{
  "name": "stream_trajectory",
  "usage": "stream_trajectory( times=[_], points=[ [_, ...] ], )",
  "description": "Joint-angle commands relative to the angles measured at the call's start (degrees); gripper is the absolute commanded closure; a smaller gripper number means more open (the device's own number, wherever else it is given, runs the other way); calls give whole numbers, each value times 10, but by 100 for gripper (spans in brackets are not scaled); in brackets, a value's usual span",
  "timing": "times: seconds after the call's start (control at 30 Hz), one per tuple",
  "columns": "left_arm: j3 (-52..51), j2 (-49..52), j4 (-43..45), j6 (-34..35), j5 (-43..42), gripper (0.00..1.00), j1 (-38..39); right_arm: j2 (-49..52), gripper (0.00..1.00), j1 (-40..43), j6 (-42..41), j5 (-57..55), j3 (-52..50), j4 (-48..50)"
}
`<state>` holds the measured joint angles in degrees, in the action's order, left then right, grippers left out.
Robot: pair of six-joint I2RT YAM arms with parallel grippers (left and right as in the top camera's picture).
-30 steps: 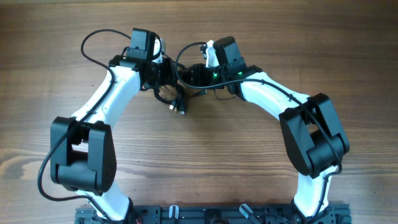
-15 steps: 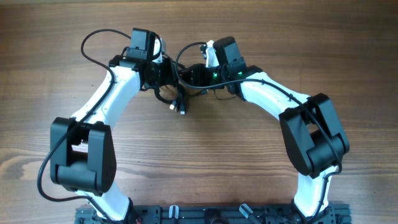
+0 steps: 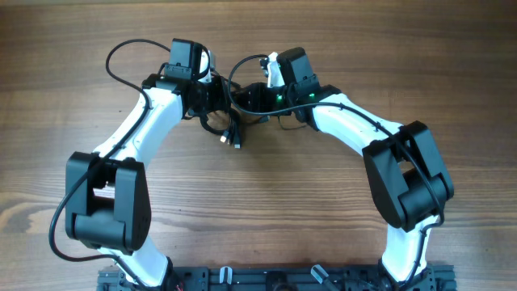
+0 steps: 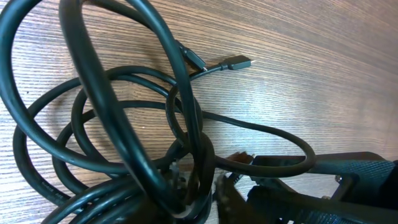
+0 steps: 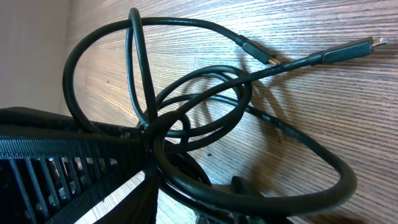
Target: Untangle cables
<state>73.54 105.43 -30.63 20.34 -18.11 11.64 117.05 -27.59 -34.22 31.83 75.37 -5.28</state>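
Overhead, left gripper (image 3: 222,99) and right gripper (image 3: 246,99) meet at the cables (image 3: 229,129), likely to pull loops apart. Right pinches a bundle; left's hold is unclear.

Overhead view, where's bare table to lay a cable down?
Free: bare table between left arm and right arm, below the cables; also the strips outside each arm. Crowded: top centre, where left gripper and right gripper meet at the clump.

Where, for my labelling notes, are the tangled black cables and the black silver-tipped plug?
Tangled black cables (image 4: 188,93): left wrist view, on a crossing strand.
Black silver-tipped plug (image 4: 238,63): left wrist view, on its head.
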Motion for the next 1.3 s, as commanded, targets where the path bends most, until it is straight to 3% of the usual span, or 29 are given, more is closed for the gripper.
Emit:
stream_trajectory(
  times=[0.0, 0.17, 0.47, 0.9, 1.27],
  points=[
    [-6, -12, 0, -2, -6, 85, -1, 4, 60, 3, 13, -8, -1, 1],
    [-6, -12, 0, -4, 0, 96, -1, 4, 60, 3, 13, -7, -1, 1],
    [-6, -12, 0, -6, -1, 96, -4, 4, 56, 3, 12, 46, -1, 26],
    [-6, -12, 0, 27, -266, 96, -103, 4, 56, 3, 12, 110, -1, 49],
    [-6, -12, -9, 46, -357, 96, -106, 4, 56, 3, 12, 155, -1, 91]
  ],
)
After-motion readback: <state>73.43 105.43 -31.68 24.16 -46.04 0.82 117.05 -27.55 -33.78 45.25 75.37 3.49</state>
